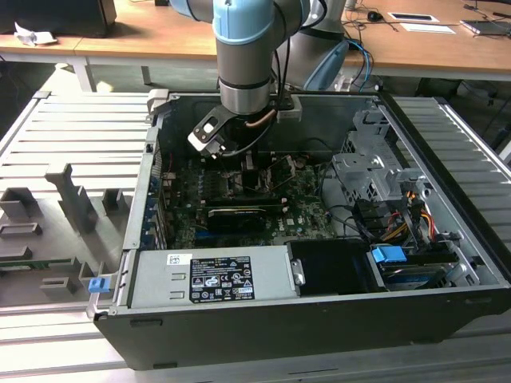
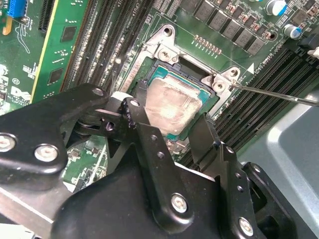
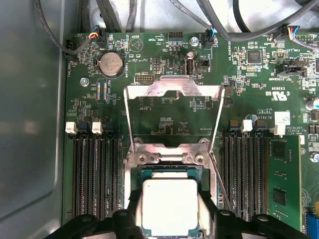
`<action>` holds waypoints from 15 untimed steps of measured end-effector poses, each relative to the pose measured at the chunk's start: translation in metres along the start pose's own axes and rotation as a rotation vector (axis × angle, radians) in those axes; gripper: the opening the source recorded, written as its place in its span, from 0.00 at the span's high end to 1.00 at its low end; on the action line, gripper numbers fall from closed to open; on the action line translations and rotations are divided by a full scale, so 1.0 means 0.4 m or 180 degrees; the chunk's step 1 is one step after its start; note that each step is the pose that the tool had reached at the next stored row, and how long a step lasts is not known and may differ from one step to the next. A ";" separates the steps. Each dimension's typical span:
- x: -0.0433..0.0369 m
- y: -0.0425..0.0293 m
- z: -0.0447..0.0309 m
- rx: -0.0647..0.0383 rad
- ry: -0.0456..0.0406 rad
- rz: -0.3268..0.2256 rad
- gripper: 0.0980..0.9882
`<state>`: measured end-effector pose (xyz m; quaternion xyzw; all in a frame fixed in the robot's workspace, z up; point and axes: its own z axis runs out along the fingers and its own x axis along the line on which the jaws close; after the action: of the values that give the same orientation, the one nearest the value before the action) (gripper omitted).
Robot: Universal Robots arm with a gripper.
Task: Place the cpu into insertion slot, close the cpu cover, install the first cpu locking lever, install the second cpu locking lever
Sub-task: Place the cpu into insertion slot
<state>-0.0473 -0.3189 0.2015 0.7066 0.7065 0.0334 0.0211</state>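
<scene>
**CPU is at the socket, cover still flipped up**

Closest to the camera in the first wrist view is the gripper [image 3: 170, 219]. Its black fingers [image 3: 133, 211] are spread around two opposite edges of the cpu [image 3: 169, 204], so it's open, not clamped on the chip.

The chip itself is a small flat square with a pale silvery-beige metal top. It looks a bit smudgy and dull in the second wrist view [image 2: 175, 105], and there's a thin green-teal border peeking out around the metal. It's about as wide as the gap between the fingers.

It's sitting right in the insertion slot [image 3: 164, 158], the square socket with the shiny metal rim and screws. I honestly can't tell if it's fully seated or hovering a hair above it.

Just past that, the cpu cover [image 3: 172, 90] is standing open. It's a thin grey metal frame with the middle cut out, hinged at the socket's far edge and tilted up off the green circuit board [image 3: 286, 159]. A thin lever rod [image 2: 279, 93] sticks out from one socket corner, not latched down.

Black memory slots [image 3: 97, 174] run along both sides of the socket. Farther back are a coin battery [image 3: 111, 64] and some cables [image 3: 114, 15].

In the exterior view, the arm [image 1: 243, 56] reaches down into an open computer case [image 1: 447, 128].
</scene>
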 end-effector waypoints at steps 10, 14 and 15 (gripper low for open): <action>0.000 0.002 -0.019 0.0011 0.0000 0.0006 0.52; 0.001 0.002 -0.026 0.0014 0.0000 0.0012 0.80; 0.000 0.002 -0.027 0.0014 -0.0001 0.0014 0.86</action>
<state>-0.0472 -0.3189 0.2124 0.7082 0.7051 0.0318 0.0196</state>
